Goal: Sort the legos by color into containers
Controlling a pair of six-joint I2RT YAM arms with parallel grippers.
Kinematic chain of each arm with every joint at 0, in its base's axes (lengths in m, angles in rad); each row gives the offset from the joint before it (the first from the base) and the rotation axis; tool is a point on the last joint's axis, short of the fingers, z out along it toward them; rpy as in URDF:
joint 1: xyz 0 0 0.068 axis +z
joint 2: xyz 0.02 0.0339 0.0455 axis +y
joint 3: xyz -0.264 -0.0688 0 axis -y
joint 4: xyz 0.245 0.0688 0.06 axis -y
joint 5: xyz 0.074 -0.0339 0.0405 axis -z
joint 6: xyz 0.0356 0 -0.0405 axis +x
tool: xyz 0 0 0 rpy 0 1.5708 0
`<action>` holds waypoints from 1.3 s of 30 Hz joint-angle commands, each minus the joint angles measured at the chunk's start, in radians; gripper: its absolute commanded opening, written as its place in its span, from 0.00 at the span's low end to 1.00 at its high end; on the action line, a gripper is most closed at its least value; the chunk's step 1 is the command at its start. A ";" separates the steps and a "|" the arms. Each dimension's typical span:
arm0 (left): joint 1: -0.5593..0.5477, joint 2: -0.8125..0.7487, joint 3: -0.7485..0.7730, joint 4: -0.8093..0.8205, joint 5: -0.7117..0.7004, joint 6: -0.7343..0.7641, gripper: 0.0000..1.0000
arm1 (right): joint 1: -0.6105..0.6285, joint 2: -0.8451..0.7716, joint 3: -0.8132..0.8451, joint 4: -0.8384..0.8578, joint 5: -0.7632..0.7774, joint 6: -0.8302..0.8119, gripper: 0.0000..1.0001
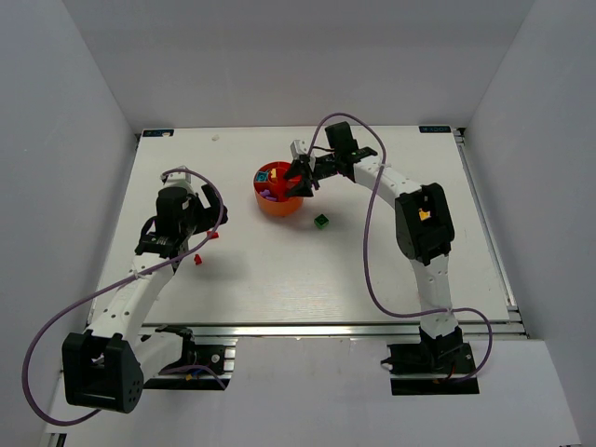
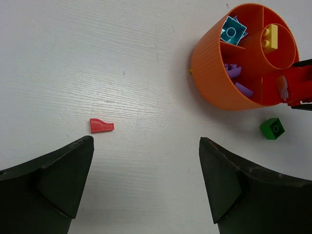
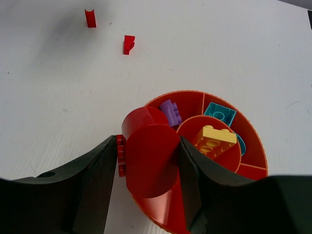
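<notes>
The round red-orange bowl [image 1: 279,209] stands mid-table and also shows in the left wrist view [image 2: 209,68] and the right wrist view [image 3: 258,144]. Its central cup holds a yellow brick [image 3: 217,139]. Its wedge compartments hold purple bricks [image 3: 170,112] and cyan bricks [image 3: 219,114]. My right gripper [image 1: 300,182] [image 3: 148,146] is shut on a red rounded lego [image 3: 151,165] just above the bowl's near side. A green brick [image 1: 321,221] [image 2: 272,128] lies on the table beside the bowl. My left gripper [image 1: 207,223] [image 2: 146,151] is open and empty; a red piece [image 2: 101,126] lies just ahead of its left finger.
Two small red pieces [image 3: 90,18] [image 3: 128,44] lie on the white table left of the bowl, near my left gripper. Both of them also show in the top view [image 1: 196,260]. White walls close the table at the back and sides.
</notes>
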 commanded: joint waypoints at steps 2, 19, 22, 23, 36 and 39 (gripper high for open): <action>-0.001 0.000 0.030 -0.008 0.007 0.007 0.98 | -0.002 0.007 0.043 0.013 0.000 -0.018 0.26; -0.001 0.003 0.031 -0.010 0.010 0.007 0.98 | 0.000 0.005 0.036 -0.007 0.021 -0.035 0.61; -0.001 0.002 0.031 -0.010 0.010 0.007 0.98 | -0.002 0.002 0.039 -0.005 0.023 -0.034 0.66; -0.001 0.002 0.031 -0.010 0.010 0.007 0.98 | 0.000 0.002 0.039 -0.004 0.023 -0.034 0.66; -0.001 0.003 0.031 -0.013 0.010 0.006 0.98 | -0.007 -0.044 0.030 0.016 0.056 0.015 0.61; -0.001 0.003 0.031 -0.013 0.010 0.007 0.98 | -0.010 -0.053 0.020 0.032 0.077 0.035 0.55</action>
